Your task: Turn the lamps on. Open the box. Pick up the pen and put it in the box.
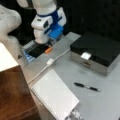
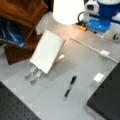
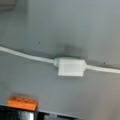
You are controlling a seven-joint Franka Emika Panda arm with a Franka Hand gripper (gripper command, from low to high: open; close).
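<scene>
front view, arm side: we see the white and blue robot arm (image 1: 47,20) at the top left, over a dark tray-like base with blue edges (image 1: 31,51) and a small orange block (image 1: 48,50). we cannot tell here if the gripper itself is spread or pressed together. a white cable (image 1: 37,72) with a small white inline switch (image 1: 50,61) runs across the grey table (image 1: 100,105). the large flat box with black lid and silver-grey sides (image 1: 96,51) sits at the right, lid down, pale latch (image 1: 85,55) at its front. the slim black pen with a silvery middle (image 1: 86,86) lies on the table below the box, apart from it. a white spiral notepad (image 1: 55,93) lies at the bottom, a brown wooden block (image 1: 12,92) at the left.

front view, lamp side: we see the cream-white lampshade (image 2: 68,11) at the top, with a warm patch on the table under it. pen (image 2: 69,87) lies flat between notepad (image 2: 47,51) and box corner (image 2: 106,100). switch (image 2: 105,53) is at the right, arm (image 2: 105,15) top right.

wrist view: we look straight down on the switch (image 3: 70,66) and cable (image 3: 25,56); orange block (image 3: 22,103) at the bottom left. no fingers show.
</scene>
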